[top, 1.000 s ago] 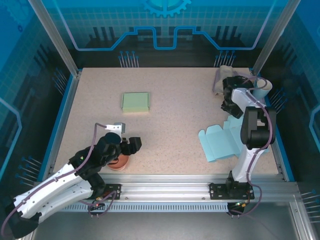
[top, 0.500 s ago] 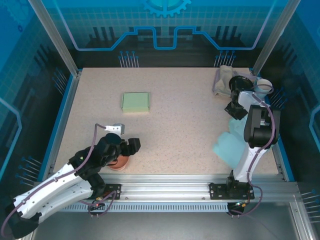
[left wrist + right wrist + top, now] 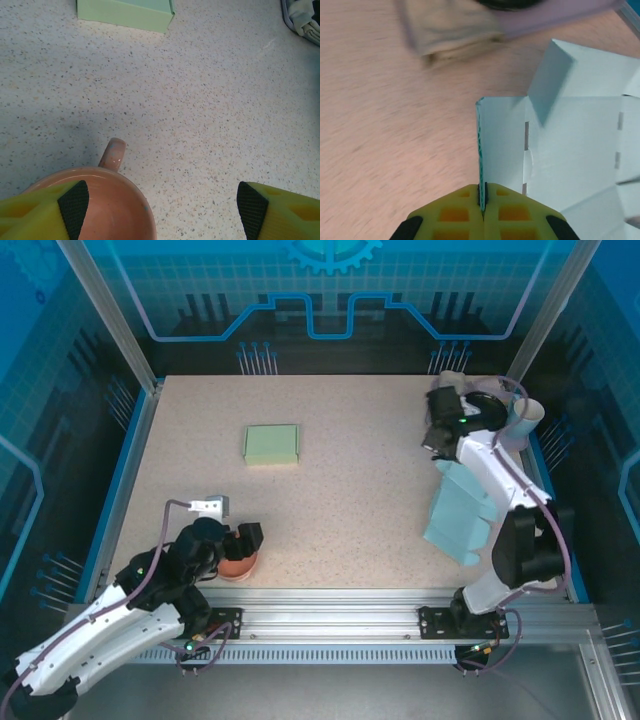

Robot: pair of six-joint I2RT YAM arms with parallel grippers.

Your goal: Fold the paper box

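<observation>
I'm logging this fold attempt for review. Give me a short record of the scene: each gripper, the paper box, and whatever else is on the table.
right gripper: shut on an edge of the paper box
paper box: light blue, flaps unfolded, raised at a tilt below the grip
left gripper: open, over the rim of the pink mug
green box: closed, lying on the table left of centre, apart from both arms
cloth: far right corner
</observation>
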